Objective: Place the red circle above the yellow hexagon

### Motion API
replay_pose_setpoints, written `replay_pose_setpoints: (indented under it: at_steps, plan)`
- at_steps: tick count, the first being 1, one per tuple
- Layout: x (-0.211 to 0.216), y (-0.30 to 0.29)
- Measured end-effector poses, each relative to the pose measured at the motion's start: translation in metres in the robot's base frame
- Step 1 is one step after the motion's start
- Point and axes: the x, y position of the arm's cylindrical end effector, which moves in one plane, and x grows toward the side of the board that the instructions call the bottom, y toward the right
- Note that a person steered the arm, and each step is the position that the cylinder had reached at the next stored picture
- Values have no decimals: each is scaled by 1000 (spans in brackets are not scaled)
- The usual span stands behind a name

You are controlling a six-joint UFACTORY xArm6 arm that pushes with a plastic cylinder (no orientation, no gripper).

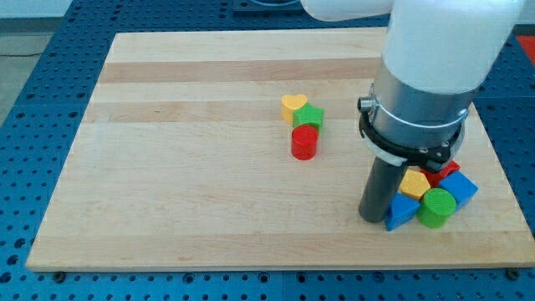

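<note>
The red circle [304,143] lies near the board's middle, just below a green star [308,117] and a yellow heart [293,105]. The yellow hexagon [414,183] sits in a tight cluster at the view's lower right. My tip [373,218] rests on the board right at the left side of that cluster, next to the yellow hexagon and a blue triangle [400,211]. The red circle is well to the upper left of my tip.
The cluster also holds a green circle [436,207], a blue block [460,187] and a red block [445,173] partly hidden by the arm. The wooden board [184,167] lies on a blue perforated table; the cluster is close to the board's lower right edge.
</note>
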Motion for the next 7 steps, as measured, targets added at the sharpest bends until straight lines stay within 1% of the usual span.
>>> replay_pose_setpoints:
  at_steps: [1,2,3,4,5,7]
  plan:
    - [-10,-58]
    - [-36,-110]
    - [-72,-145]
    - [-110,-149]
    - [-118,-123]
    - [-108,-65]
